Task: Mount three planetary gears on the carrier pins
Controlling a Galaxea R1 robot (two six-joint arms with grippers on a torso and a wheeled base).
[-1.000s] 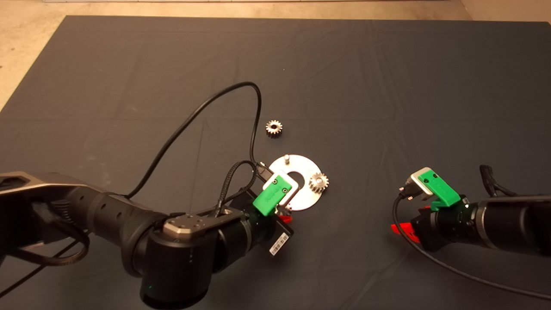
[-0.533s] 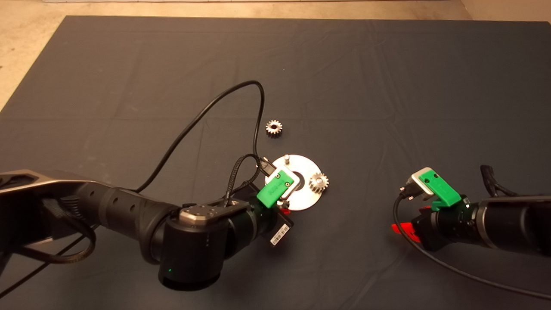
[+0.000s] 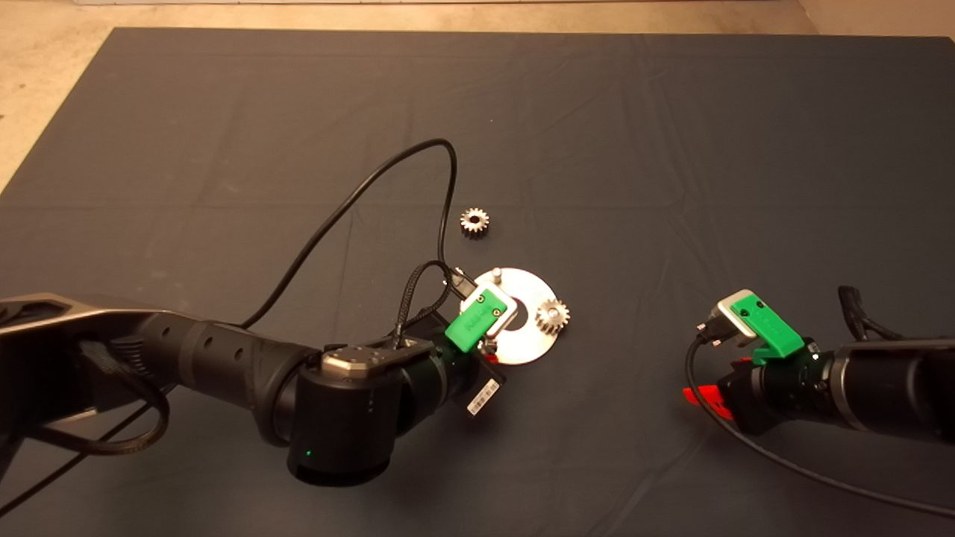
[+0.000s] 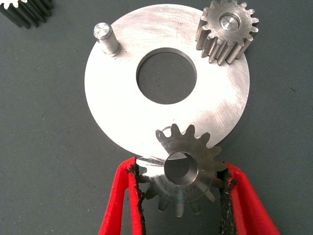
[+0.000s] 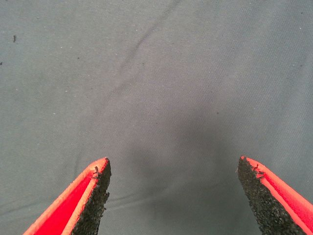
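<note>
The shiny carrier disc (image 3: 531, 288) (image 4: 115, 107) lies mid-mat. One planetary gear (image 3: 553, 315) (image 4: 226, 30) sits on a carrier pin at the disc's right. A bare pin (image 3: 496, 274) (image 4: 106, 39) stands at its far edge. My left gripper (image 3: 489, 345) (image 4: 181, 182) is shut on a second gear (image 4: 183, 171), held flat over the disc's near rim; the pin under it is hidden. A third gear (image 3: 474, 221) (image 4: 22, 11) lies loose on the mat beyond the disc. My right gripper (image 3: 705, 395) (image 5: 173, 169) hovers open over bare mat to the right.
A black cable (image 3: 358, 186) loops from the left wrist across the mat, passing close to the loose gear. The dark mat (image 3: 671, 149) stretches around the disc, with tan floor (image 3: 45, 74) past its far left edge.
The left arm's elbow swung rightward and its gripper crept slightly farther over the disc with the gear still held. The right gripper barely moved.
</note>
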